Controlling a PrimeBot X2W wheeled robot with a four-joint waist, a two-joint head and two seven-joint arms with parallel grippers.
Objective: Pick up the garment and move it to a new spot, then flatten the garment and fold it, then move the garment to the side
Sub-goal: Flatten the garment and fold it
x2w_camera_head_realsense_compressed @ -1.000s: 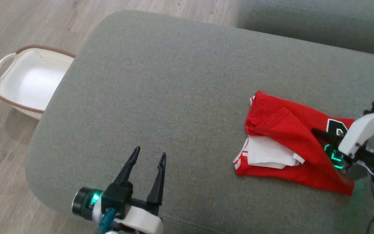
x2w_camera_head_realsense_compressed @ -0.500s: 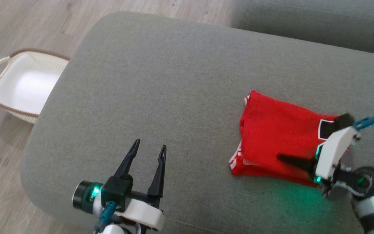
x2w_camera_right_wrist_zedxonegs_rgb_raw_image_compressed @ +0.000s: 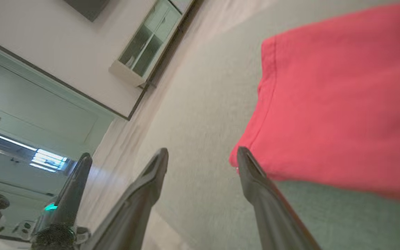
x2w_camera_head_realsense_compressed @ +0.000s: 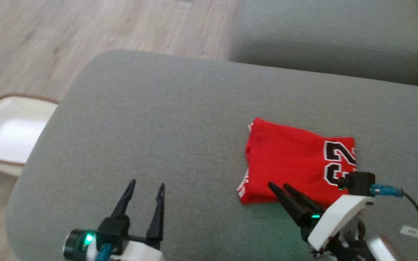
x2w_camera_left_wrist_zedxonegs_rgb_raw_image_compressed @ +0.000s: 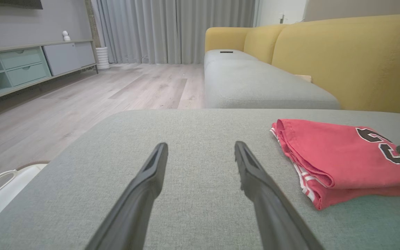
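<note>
Left wrist view: yellow sofa back [x2w_camera_left_wrist_zedxonegs_rgb_raw_image_compressed: 342, 59] behind folded garment [x2w_camera_left_wrist_zedxonegs_rgb_raw_image_compressed: 339, 156].

- A big grey sofa cushion [x2w_camera_head_realsense_compressed: 165, 119] has a round corner at its far left.
- Another grey cushion [x2w_camera_head_realsense_compressed: 325, 40] sits past its far edge.
- The sofa back [x2w_camera_left_wrist_zedxonegs_rgb_raw_image_compressed: 352, 59] is yellow.
- The floor [x2w_camera_head_realsense_compressed: 85, 32] is made of light wood boards.
- A white basket [x2w_camera_head_realsense_compressed: 13, 130] with a brown rim stands on the floor by the big cushion's left edge.
- Long grey curtains [x2w_camera_left_wrist_zedxonegs_rgb_raw_image_compressed: 175, 31] hang at the far end of the room.
- A low cabinet [x2w_camera_left_wrist_zedxonegs_rgb_raw_image_compressed: 23, 66] with drawers stands against a grey wall [x2w_camera_left_wrist_zedxonegs_rgb_raw_image_compressed: 19, 21].
</note>
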